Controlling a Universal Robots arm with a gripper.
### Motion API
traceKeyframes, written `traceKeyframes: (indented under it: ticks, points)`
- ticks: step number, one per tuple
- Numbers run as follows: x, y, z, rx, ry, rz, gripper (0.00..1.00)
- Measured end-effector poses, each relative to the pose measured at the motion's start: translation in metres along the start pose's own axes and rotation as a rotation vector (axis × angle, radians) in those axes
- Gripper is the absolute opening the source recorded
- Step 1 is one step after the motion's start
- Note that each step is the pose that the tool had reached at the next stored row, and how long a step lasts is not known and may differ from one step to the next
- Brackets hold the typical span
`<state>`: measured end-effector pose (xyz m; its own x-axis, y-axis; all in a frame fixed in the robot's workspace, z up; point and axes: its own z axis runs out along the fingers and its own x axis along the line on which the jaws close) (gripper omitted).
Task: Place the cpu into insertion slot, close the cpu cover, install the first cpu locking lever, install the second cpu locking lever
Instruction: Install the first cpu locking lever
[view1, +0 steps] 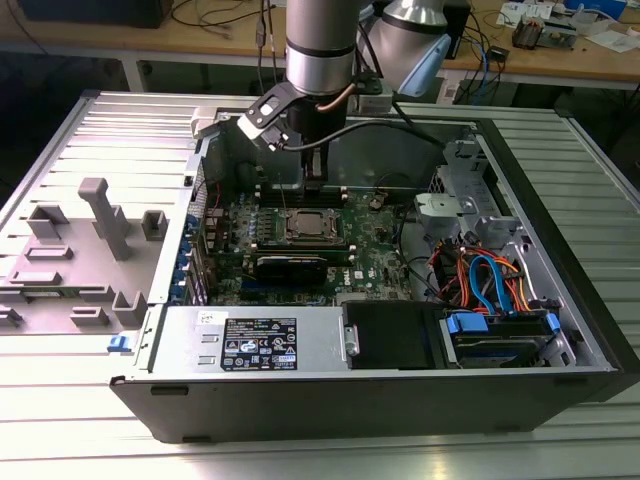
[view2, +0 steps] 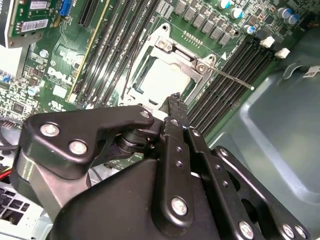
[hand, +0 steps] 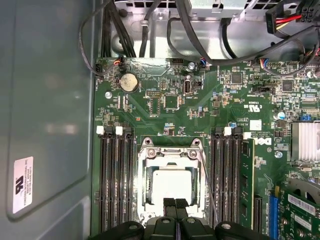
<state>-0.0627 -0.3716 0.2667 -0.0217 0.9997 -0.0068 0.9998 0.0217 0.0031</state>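
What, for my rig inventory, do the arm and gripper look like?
The arm is a silvery metal cylinder with a dark band, and a black cable trails from its wrist. The gripper is matte black, built of jointed link bars studded with silver screw heads.

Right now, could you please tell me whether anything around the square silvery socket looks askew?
Yes: a thin metal locking lever slants away from the thin silvery cpu cover, over the long black memory slots, rather than lying along the frame. Nothing else stands out.
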Motion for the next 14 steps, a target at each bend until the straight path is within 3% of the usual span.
traceKeyframes:
  ticks: [4,8,10,14]
  points:
    - [0.0,0.0,-0.0005,0.0002,0.0004,-0.015,0.11]
    - [0.0,0.0001,-0.0002,-0.0006,0.0008,-0.158,0.11]
    - [0.0,0.0,-0.0002,-0.0009,0.0009,-0.196,0.11]
    - [0.0,0.0,-0.0001,-0.0017,0.0012,-0.318,0.11]
